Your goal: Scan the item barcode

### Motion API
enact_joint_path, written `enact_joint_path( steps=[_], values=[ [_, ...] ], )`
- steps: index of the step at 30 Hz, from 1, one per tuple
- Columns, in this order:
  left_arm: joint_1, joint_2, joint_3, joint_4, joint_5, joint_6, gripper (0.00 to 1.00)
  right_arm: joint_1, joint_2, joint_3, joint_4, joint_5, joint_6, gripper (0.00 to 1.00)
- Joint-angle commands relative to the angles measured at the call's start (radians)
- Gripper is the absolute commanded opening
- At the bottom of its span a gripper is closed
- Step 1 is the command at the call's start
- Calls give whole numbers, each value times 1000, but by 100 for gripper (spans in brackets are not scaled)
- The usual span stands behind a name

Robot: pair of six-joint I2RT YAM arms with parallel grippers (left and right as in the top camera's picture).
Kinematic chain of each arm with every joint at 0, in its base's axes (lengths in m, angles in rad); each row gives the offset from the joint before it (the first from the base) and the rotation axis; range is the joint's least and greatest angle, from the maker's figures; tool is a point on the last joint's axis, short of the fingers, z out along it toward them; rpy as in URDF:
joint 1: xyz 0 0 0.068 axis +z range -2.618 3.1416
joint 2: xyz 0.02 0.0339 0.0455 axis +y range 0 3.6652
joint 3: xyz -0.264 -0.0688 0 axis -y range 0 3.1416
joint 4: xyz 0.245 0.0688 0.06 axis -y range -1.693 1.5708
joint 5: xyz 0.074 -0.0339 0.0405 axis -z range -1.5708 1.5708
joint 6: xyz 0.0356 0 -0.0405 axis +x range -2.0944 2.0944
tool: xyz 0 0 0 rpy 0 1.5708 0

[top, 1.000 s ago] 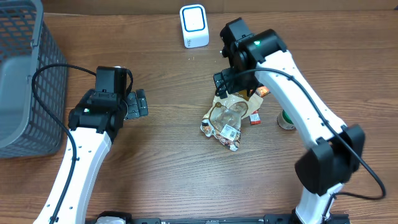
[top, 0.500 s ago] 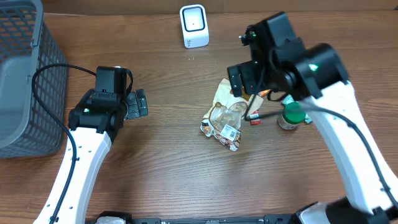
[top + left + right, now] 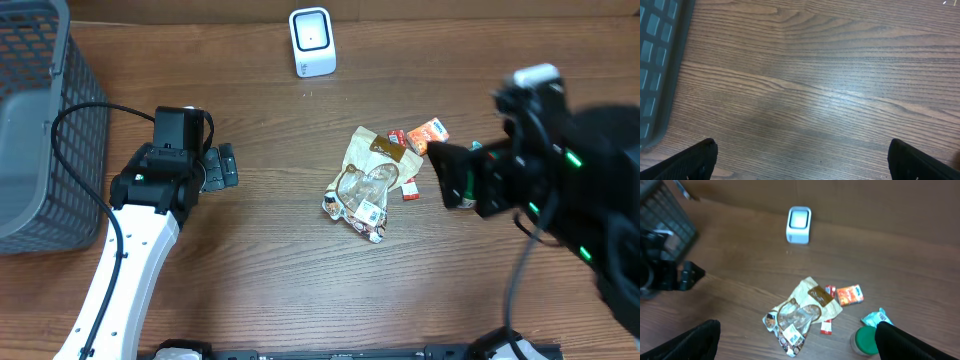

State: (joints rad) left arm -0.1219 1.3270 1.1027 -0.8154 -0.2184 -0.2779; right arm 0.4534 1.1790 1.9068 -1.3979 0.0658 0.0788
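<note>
On bench (image 3: 260, 260), far left: basket (image 3: 40, 120). R tool (image 3: 455, 175) raised over right side, jaws wide apart, empty; L tool (image 3: 228, 166) low nr basket, jaws apart, empty. Bag (image 3: 365, 185) lies mid-bench, barcode up. Scanner (image 3: 312, 42) at back. Packets (image 3: 425, 133) touch bag.

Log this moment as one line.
left gripper: open, empty | right gripper: open, empty | crinkled tan-and-clear snack pouch: on wooden table, ungrasped | white boxy scanner: upright behind it
</note>
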Motion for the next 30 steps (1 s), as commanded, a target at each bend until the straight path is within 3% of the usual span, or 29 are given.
enact_joint_path(
  steps=[1, 9, 30],
  values=[
    [6, -5, 18, 4, -14, 12, 100, 5, -84, -1, 4, -1, 7, 100],
    [6, -5, 18, 4, -13, 12, 100, 3, -157, -1, 0, -1, 7, 100],
    [6, -5, 18, 4, -14, 12, 100, 0, -158, -2, 0, -1, 7, 100]
  ],
)
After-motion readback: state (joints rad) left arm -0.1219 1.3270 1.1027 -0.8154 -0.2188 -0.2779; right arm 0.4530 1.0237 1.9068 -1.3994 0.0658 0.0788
